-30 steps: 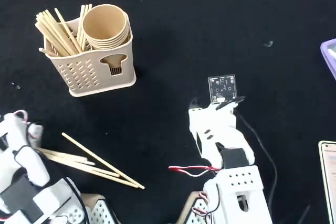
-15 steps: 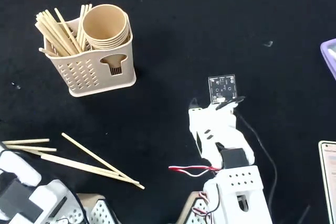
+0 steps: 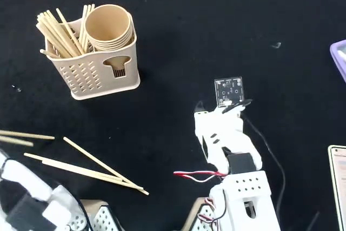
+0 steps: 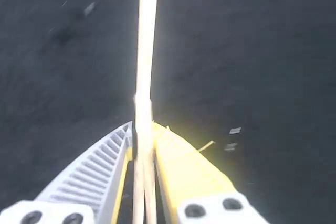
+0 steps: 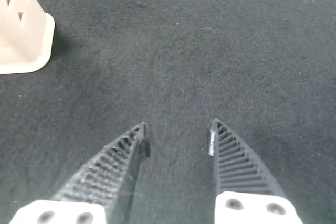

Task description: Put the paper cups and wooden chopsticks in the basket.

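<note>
Left wrist view — left hand (image 4: pixel 143 132) clamped on wooden chopsticks (image 4: pixel 146 45); right hand (image 5: pixel 177 134) spread, empty.

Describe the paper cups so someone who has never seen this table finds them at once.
On the black table, find the beige perforated basket at the high view's upper left. The paper cups stand nested in its half nearer the table's middle, mouth up: one wide round rim beside a bundle of thin chopsticks.
</note>
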Controlling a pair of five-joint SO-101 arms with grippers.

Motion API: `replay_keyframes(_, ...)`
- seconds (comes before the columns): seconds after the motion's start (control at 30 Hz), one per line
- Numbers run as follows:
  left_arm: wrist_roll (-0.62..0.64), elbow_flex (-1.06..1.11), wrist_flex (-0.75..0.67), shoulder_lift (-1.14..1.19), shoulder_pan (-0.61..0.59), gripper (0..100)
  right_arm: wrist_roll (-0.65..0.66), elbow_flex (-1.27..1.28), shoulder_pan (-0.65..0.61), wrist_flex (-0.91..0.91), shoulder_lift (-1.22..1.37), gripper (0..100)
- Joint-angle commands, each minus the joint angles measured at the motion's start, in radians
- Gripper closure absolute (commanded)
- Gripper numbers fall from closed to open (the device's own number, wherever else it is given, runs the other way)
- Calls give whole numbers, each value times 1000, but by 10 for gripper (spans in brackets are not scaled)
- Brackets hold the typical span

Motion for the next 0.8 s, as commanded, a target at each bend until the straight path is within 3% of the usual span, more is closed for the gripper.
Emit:
replay_keyframes(0.0,-31,-90,5,-150,110,969,8,-5,-12,-25,-21,815)
replay_keyframes(0.43,-226,-96,49,-588,453,970,8,-5,-12,-25,-21,815)
replay_keyframes(0.77,-238,-93,-199,-654,575,970,8,-4,-12,-25,-21,815)
